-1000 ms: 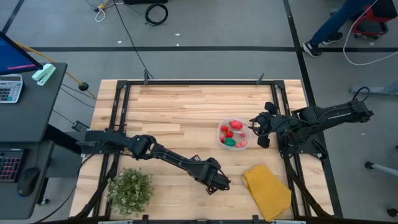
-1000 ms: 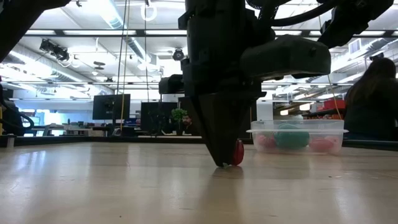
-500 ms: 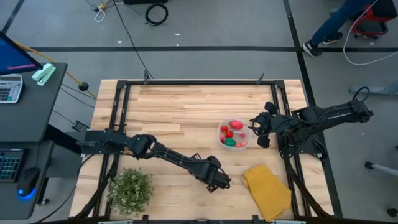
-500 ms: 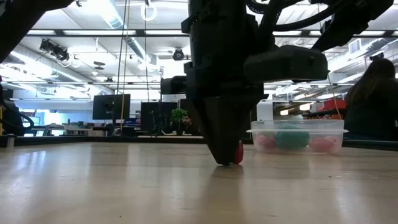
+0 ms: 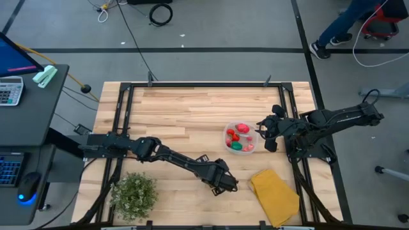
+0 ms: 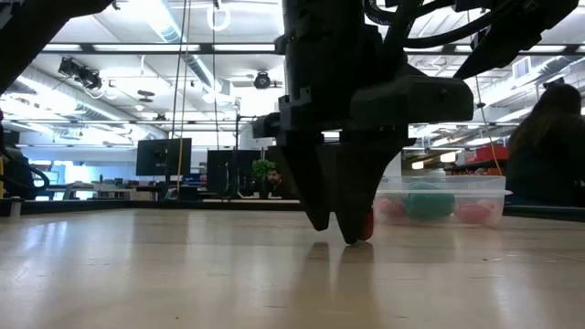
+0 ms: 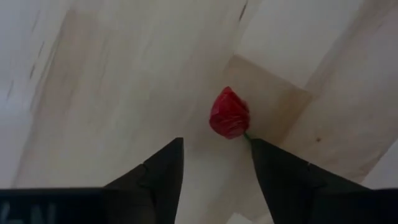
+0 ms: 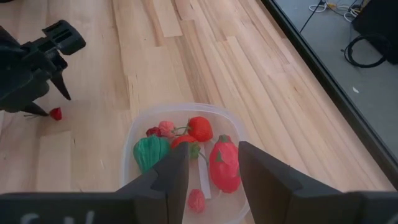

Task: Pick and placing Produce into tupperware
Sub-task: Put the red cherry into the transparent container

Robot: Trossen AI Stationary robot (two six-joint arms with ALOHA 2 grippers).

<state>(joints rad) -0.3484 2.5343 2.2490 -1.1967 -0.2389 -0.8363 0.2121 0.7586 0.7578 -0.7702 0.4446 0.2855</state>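
Left gripper [image 7: 214, 158] is seen shifted slightly toward the yellow cloth [image 5: 275, 197] versus a second ago; fingers now spread, nothing gripped. Small red toy fruit [image 7: 229, 114] lies on the table [image 5: 192, 115] just ahead of the fingertips, touching one finger's tip, so pick not yet made. Tupperware [image 8: 180, 162], already holding produce, sits right under the waiting right gripper [image 8: 211, 171], fingers apart, empty. No readable writing noted

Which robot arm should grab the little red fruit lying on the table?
The left. Its tool hangs open right at the small red fruit, which lies just past the fingertips. The right tool is open too, but waits over the tupperware, apart from that fruit.
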